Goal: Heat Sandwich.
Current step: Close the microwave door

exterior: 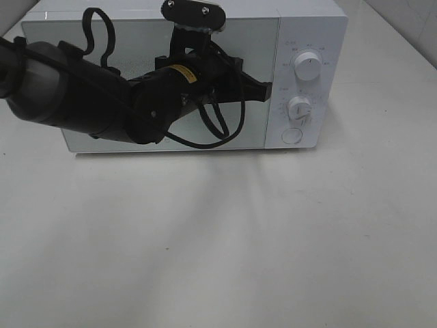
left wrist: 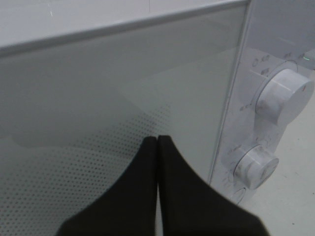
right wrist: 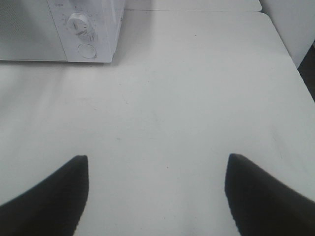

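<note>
The sandwich is out of view in every frame. A white microwave (exterior: 314, 27) stands at the back of the table with its glass door (exterior: 252, 48) closed. My left arm reaches across the front of the door. Its gripper (exterior: 270, 89) is shut with nothing in it, tips pointing at the door's right edge beside the control panel. In the left wrist view the shut gripper (left wrist: 157, 140) sits close to the dotted door glass (left wrist: 98, 123). My right gripper (right wrist: 157, 157) is open and empty above bare table; it does not show in the exterior high view.
The control panel has an upper knob (exterior: 308, 66), a lower knob (exterior: 300, 107) and a round button (exterior: 291, 135). The white table (exterior: 218, 239) spreads in front of the microwave. The right wrist view shows the microwave's corner (right wrist: 83, 29) and the table's far edge (right wrist: 280, 29).
</note>
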`<action>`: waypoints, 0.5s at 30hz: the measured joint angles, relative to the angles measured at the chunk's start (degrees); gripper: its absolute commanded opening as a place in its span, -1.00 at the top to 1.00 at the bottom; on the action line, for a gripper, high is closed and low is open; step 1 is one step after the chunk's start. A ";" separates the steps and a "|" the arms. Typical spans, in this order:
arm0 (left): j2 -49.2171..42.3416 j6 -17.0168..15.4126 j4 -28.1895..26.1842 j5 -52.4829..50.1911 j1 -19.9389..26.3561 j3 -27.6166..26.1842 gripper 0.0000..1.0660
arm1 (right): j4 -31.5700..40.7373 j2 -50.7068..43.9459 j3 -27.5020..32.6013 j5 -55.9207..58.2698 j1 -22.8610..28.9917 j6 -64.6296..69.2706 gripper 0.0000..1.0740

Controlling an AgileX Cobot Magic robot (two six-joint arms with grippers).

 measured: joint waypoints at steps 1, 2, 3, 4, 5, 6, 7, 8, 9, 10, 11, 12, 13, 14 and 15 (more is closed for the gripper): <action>0.00 0.00 0.00 0.06 0.00 0.00 1.00 | 0.00 0.00 0.00 0.00 0.00 0.00 -0.37; 0.00 0.00 0.00 0.23 0.00 0.00 1.00 | 0.00 0.00 0.00 0.00 0.00 0.00 -0.37; -0.29 0.00 -0.52 0.74 -0.11 0.00 1.00 | 0.00 0.00 0.00 0.00 0.00 0.00 -0.37; -0.46 0.00 -0.80 0.80 -0.23 0.00 1.00 | 0.00 0.00 0.00 0.00 0.00 0.00 -0.37; -0.46 0.00 -0.80 0.80 -0.23 0.00 1.00 | 0.00 0.00 0.00 0.00 0.00 0.00 -0.37; -0.63 0.00 -1.26 0.86 -0.34 0.11 1.00 | 0.00 0.00 0.00 0.00 0.00 0.00 -0.37; -1.15 0.00 -2.29 0.46 -0.63 0.92 1.00 | 0.00 0.00 0.00 0.00 0.00 0.00 -0.37; -1.49 0.00 -2.98 -0.06 -0.80 1.49 1.00 | 0.00 0.00 0.00 0.00 0.00 0.00 -0.37; -1.66 0.00 -3.50 -0.52 -0.86 2.18 1.00 | 0.00 0.00 0.00 0.00 0.00 0.00 -0.37; -1.66 0.00 -3.50 -0.52 -0.86 2.18 1.00 | 0.00 0.00 0.00 0.00 0.00 0.00 -0.37; -2.06 0.00 -4.07 -1.09 -1.03 2.98 1.00 | 0.00 0.00 0.00 0.00 0.00 0.00 -0.37; -2.58 0.00 -4.93 -1.55 -1.49 4.41 1.00 | 0.00 0.00 0.00 0.00 0.00 0.00 -0.37; -2.92 0.00 -5.04 -1.60 -1.83 5.27 1.00 | 0.00 0.00 0.00 0.00 0.00 0.00 -0.37; -3.21 0.00 -5.04 -1.60 -2.23 5.90 1.00 | 0.00 0.00 0.00 0.00 0.00 0.00 -0.37; -3.21 0.00 -5.04 -1.60 -2.23 5.90 1.00 | 0.00 0.00 0.00 0.00 0.00 0.00 -0.37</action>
